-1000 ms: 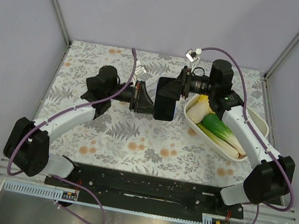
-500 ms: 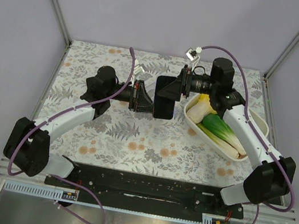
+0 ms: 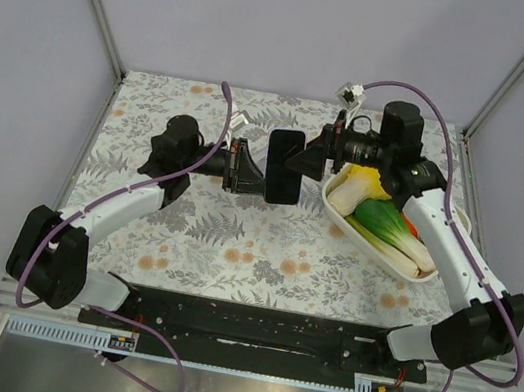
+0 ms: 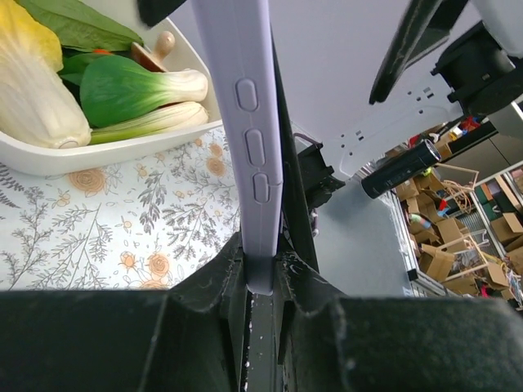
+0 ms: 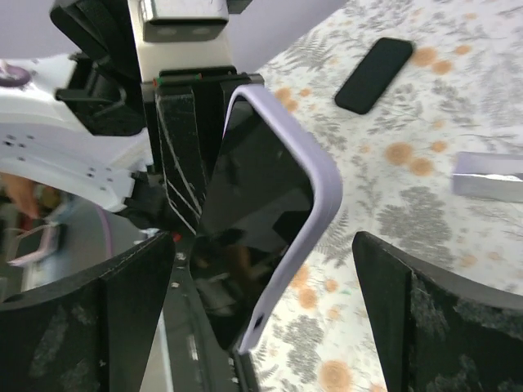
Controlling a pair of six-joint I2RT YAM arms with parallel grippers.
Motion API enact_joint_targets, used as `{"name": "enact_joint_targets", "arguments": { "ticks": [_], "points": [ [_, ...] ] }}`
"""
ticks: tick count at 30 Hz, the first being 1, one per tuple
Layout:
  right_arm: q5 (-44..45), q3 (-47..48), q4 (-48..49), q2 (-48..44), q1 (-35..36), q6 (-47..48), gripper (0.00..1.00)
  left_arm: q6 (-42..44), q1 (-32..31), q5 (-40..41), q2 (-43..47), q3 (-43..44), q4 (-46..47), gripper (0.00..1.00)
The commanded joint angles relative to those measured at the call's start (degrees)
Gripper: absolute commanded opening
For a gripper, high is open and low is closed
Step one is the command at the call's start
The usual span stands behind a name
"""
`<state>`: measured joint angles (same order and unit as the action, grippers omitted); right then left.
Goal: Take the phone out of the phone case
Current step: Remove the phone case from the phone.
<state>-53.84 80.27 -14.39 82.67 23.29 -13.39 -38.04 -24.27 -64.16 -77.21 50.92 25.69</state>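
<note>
My left gripper holds a black phone upright above the table's middle, jaws shut on its lower end. In the left wrist view the lilac phone case runs up from between my left gripper's fingers, its side buttons showing. From the right wrist, the phone's dark screen faces me and the case's lilac rim bends off one corner. My right gripper stands open on either side of that corner, touching nothing. In the top view the right gripper sits just right of the phone.
A white oblong bowl of vegetables lies at the right, its rim also in the left wrist view. A second black phone lies flat on the floral tablecloth, with a small pale block near it.
The right gripper has opened wide and drawn back a little to the right of the phone. The left gripper has shifted the phone slightly left, still shut.
</note>
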Motion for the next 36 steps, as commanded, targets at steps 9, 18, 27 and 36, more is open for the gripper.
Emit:
{"name": "enact_joint_targets", "arguments": {
  "ticks": [9, 18, 27, 36],
  "points": [
    [15.6, 4.3, -13.3, -12.4, 0.3, 21.6, 1.0, 0.7, 2.7, 4.0, 2.2, 2.1, 0.4, 0.0],
    [21.7, -1.6, -17.8, -14.4, 9.1, 31.7, 0.99, 0.0, 2.7, 3.3, 1.9, 3.7, 0.2, 0.0],
    [22.4, -2.7, -18.0, -13.4, 10.6, 32.3, 0.95, -1.1, 2.7, 1.1, 1.6, 3.3, 3.5, 0.0],
    [11.6, -2.5, -18.3, -11.4, 9.3, 21.6, 0.91, -0.4, 3.4, 0.2, 2.4, 3.5, 6.1, 0.0]
  ]
}}
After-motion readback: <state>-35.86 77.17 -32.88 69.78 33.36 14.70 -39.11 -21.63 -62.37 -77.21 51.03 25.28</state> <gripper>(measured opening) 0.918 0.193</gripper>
